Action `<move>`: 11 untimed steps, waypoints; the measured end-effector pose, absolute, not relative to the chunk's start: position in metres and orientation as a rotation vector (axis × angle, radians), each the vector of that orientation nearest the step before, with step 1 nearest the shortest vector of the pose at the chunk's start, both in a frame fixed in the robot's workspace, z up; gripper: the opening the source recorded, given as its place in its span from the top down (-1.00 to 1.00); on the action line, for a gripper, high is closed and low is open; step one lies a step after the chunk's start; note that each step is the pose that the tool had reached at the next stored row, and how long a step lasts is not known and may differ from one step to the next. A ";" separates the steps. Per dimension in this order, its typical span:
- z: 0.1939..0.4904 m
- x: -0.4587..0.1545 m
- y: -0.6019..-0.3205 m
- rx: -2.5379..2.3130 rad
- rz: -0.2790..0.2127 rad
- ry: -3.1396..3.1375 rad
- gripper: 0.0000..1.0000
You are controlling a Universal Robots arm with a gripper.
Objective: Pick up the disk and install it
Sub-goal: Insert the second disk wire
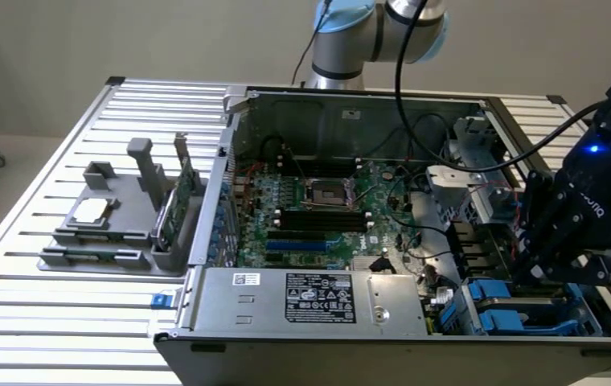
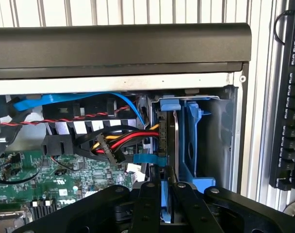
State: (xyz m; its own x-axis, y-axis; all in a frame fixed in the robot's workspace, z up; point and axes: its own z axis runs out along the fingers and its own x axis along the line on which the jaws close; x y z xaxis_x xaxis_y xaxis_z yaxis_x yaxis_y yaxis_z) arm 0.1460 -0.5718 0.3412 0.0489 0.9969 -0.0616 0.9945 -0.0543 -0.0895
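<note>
Item: open computer case (image 1: 317, 104) lying on a slatted metal table (image 1: 59, 322), centre of the exterior frame.

Arm and gripper: the gripper (image 1: 547, 269) hangs at the lower right of the exterior frame, lowered into the case's front corner above the blue drive bay (image 1: 498, 310). In the wrist view the gripper (image 2: 162, 187) shows at bottom centre, its two dark fingers (image 2: 150, 194) drawn close together on either side of a thin upright edge.

Disk: the disk (image 2: 168, 145) stands on edge at centre right of the wrist frame, its blue carrier frame (image 2: 171, 104) visible at its far end, sitting inside the blue drive bay (image 2: 196, 141). The fingers appear clamped on the disk's near edge; contact itself is partly hidden, so this is a judgement.

Surroundings: bundle of red, yellow and black cables (image 2: 113, 143) just beside the disk; green motherboard (image 1: 317, 209); grey parts stand (image 1: 112, 233) at the exterior view's left.

Step in hand: installation, judged well along, with the disk apparently held partway into its bay.

Next move calls for: a straight push along the bay rails, keeping the disk square and clear of the neighbouring cables.
</note>
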 end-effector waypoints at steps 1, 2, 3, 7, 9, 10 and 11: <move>0.341 0.146 -0.572 -2.260 0.166 -2.143 0.69; 0.341 0.146 -0.572 -2.262 0.167 -2.141 0.69; 0.341 0.146 -0.572 -2.263 0.167 -2.139 0.69; 0.341 0.146 -0.572 -2.266 0.171 -2.131 0.69; 0.341 0.146 -0.573 -2.266 0.172 -2.130 0.69; 0.341 0.146 -0.573 -2.266 0.173 -2.129 0.69; 0.341 0.146 -0.573 -2.266 0.173 -2.129 0.69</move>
